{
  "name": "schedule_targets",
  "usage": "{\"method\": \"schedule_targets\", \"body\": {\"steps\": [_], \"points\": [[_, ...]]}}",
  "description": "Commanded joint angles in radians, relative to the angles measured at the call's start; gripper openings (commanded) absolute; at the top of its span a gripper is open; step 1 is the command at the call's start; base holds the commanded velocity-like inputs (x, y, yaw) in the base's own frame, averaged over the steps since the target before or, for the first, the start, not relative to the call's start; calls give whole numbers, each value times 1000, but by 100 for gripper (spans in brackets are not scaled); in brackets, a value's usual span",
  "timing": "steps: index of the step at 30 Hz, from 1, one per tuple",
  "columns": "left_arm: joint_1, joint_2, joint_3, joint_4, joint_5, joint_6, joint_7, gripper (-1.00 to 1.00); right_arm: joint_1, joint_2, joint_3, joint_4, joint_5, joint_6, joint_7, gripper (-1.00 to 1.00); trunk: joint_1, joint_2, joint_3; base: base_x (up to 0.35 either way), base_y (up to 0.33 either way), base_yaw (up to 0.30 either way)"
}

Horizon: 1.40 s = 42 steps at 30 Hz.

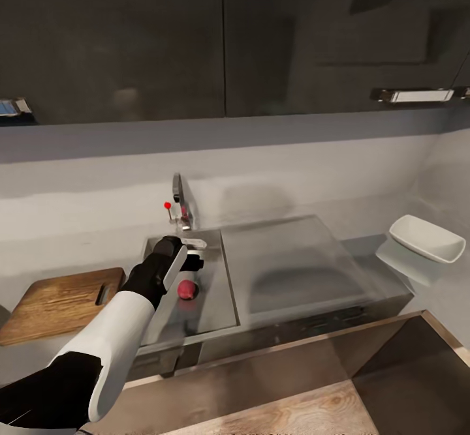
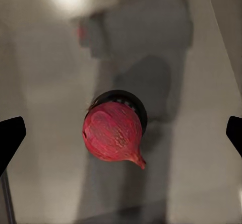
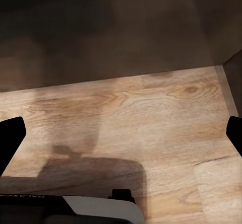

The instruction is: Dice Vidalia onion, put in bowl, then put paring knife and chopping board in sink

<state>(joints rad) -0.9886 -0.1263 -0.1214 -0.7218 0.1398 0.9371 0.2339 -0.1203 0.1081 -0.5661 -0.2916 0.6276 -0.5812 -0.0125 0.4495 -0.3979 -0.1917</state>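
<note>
The red-skinned onion point(image 1: 187, 289) lies in the grey sink point(image 1: 219, 295), resting over the round drain point(image 2: 137, 104). My left gripper point(image 1: 196, 254) hangs open just above it, pointing down into the basin. In the left wrist view the onion point(image 2: 113, 132) sits between the two spread fingertips point(image 2: 10, 136), untouched. The brown chopping board point(image 1: 62, 301) lies on the countertop point(image 1: 85, 252) left of the sink. At the far right stands the white bowl point(image 1: 427, 239). The paring knife is out of view. My right gripper point(image 3: 121, 133) is open over wood floor point(image 3: 151, 113), holding nothing.
The chrome faucet point(image 1: 179, 200) with its red knob point(image 1: 168, 206) rises just behind the left gripper. The flat drainboard point(image 1: 287, 265) adjoins the basin on the right. Dark upper cabinets point(image 1: 228, 37) hang overhead.
</note>
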Motion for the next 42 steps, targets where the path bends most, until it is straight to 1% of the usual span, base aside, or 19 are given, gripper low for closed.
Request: {"method": "schedule_targets", "body": {"steps": [1, 9, 14, 27, 37, 42], "points": [[-1, 0, -3, -1, 11, 3, 9, 100, -1, 1, -8, 0, 11, -3, -1, 100, 1, -2, -4, 18, 0, 0], [-1, 0, -3, 1, 11, 3, 9, 100, -1, 1, -8, 0, 11, -3, -1, 100, 1, -2, -16, 151, 0, 0], [-1, 0, -3, 20, 9, 2, 9, 100, -1, 1, -8, 0, 11, -3, -1, 100, 1, -2, -24, 171, 0, 0], [-1, 0, -3, 28, 9, 2, 10, 100, -1, 1, -8, 0, 11, -3, -1, 100, 1, -2, -44, 10, 0, 0], [-1, 6, -3, 30, 9, 2, 10, 100, -1, 1, -8, 0, 11, -3, -1, 100, 1, -2, -60, 0, 0, 0], [-1, 9, -3, 30, 9, 2, 10, 100, -1, 1, -8, 0, 11, -3, -1, 100, 1, -2, -62, 0, 0, 0]]}}
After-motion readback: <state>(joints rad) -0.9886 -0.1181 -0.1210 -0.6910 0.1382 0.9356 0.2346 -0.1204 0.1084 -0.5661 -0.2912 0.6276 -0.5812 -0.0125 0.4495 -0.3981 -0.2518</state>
